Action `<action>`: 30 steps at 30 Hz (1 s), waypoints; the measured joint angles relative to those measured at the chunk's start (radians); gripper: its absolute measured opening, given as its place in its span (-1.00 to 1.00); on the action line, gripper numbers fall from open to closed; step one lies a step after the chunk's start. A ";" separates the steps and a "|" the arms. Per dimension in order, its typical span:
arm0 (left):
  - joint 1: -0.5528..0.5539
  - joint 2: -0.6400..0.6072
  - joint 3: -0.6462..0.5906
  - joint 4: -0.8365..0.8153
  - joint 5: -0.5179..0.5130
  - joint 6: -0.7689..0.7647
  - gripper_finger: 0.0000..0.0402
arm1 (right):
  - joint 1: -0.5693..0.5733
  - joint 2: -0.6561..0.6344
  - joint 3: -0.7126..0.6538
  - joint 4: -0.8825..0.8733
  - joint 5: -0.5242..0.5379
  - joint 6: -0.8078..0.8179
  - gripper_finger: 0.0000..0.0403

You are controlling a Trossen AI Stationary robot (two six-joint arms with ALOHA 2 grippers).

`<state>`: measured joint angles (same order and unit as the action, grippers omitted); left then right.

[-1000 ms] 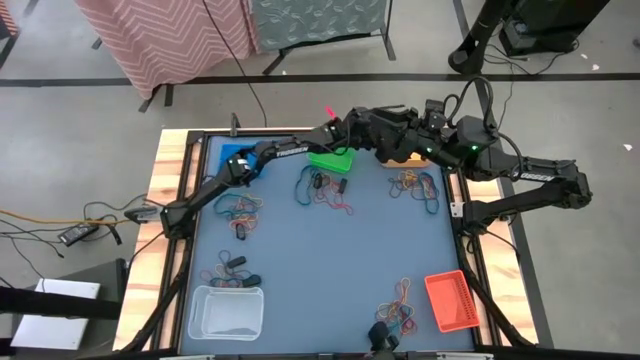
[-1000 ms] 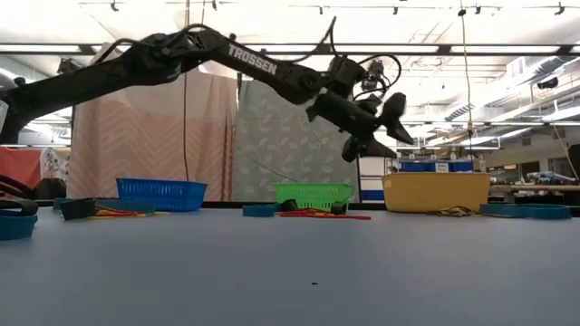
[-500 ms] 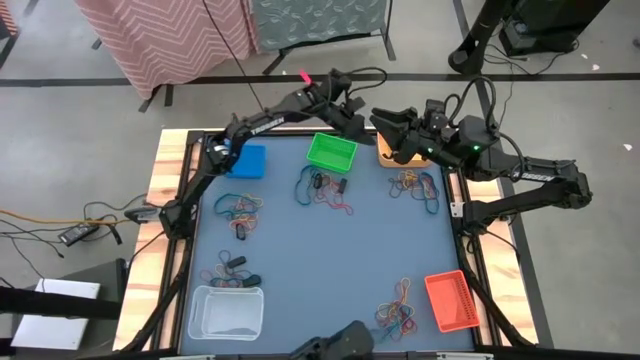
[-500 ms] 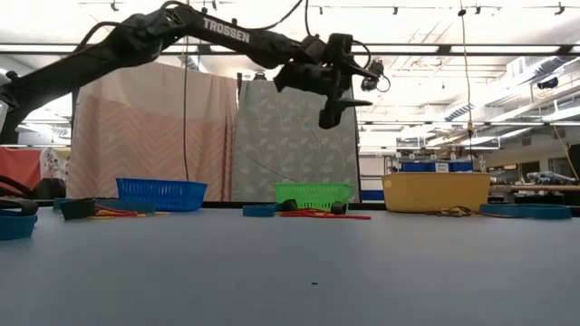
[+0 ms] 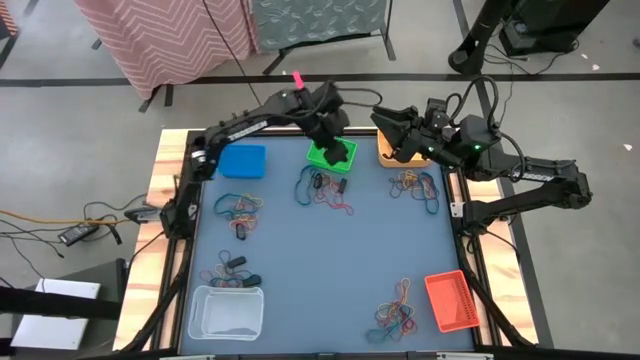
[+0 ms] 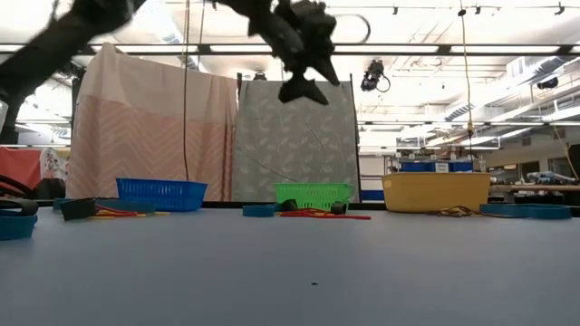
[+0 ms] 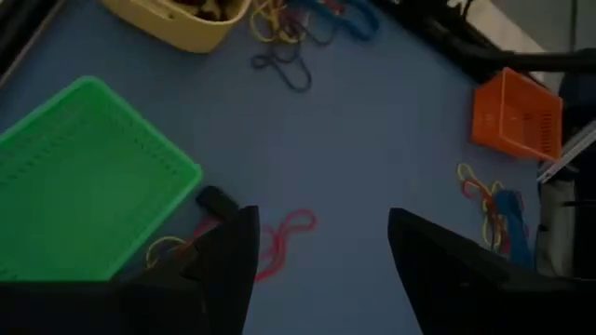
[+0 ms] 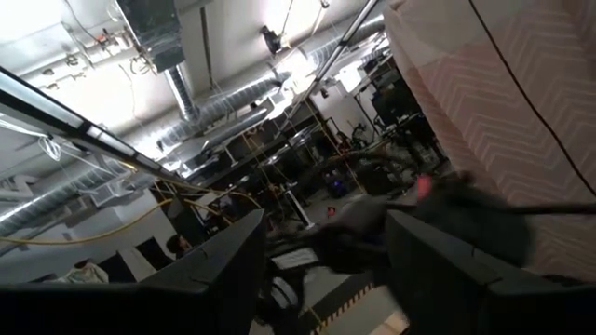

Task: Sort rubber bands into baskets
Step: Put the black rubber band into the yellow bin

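Blue table: we see rubber bands in scattered clusters; left gripper above green basket, jaws apart, empty. Right gripper near yellow-orange basket, spread, empty.

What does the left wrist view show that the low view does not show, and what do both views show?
Only the left wrist view shows the red-orange basket, the loose rubber bands lying beside the green basket, and the open, empty fingers of the left gripper. Only the low view shows the blue basket and how high that gripper hangs above the table. Both views show the green basket and the yellow-orange basket.
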<state>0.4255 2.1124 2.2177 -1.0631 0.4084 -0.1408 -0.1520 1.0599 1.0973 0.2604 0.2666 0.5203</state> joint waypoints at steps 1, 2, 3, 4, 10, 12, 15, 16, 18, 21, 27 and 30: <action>-0.013 -0.043 -0.061 0.051 -0.007 -0.006 0.20 | 0.000 0.000 0.000 0.000 0.000 0.000 0.15; -0.027 -0.087 -0.129 0.104 -0.010 -0.019 0.20 | 0.000 0.000 0.000 0.000 0.000 0.000 0.15; -0.041 -0.142 -0.217 0.172 -0.012 -0.029 0.20 | 0.001 0.000 0.000 0.000 -0.002 0.000 0.15; -0.054 -0.198 -0.315 0.246 -0.014 -0.048 0.20 | 0.002 0.000 0.000 -0.002 -0.004 0.000 0.15; -0.099 -0.593 -0.997 0.741 -0.023 -0.294 0.20 | 0.002 0.000 0.000 -0.015 -0.006 -0.006 0.15; -0.112 -0.715 -1.189 0.875 -0.024 -0.406 0.20 | 0.002 0.000 0.000 -0.018 -0.006 -0.017 0.15; -0.120 -0.861 -1.413 1.070 -0.021 -0.520 0.20 | -0.001 0.000 0.000 -0.026 -0.006 -0.026 0.15; -0.119 -0.893 -1.476 1.131 -0.022 -0.554 0.20 | -0.003 0.000 0.000 -0.030 -0.007 -0.026 0.15; -0.118 -0.939 -1.576 1.242 -0.025 -0.639 0.20 | -0.007 0.000 0.000 -0.033 -0.007 -0.027 0.15; -0.118 -0.981 -1.684 1.399 -0.024 -0.744 0.20 | -0.008 0.000 0.000 -0.033 -0.007 -0.028 0.15; -0.118 -0.977 -1.798 1.519 -0.023 -0.791 0.20 | -0.008 0.001 0.000 -0.042 -0.009 -0.052 0.15; -0.118 -0.972 -1.816 1.495 -0.026 -0.791 0.20 | -0.008 0.002 0.000 -0.054 -0.009 -0.053 0.15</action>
<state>0.3073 1.1409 0.4019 0.4323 0.3823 -0.9315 -0.1596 1.0615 1.0973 0.2063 0.2573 0.4675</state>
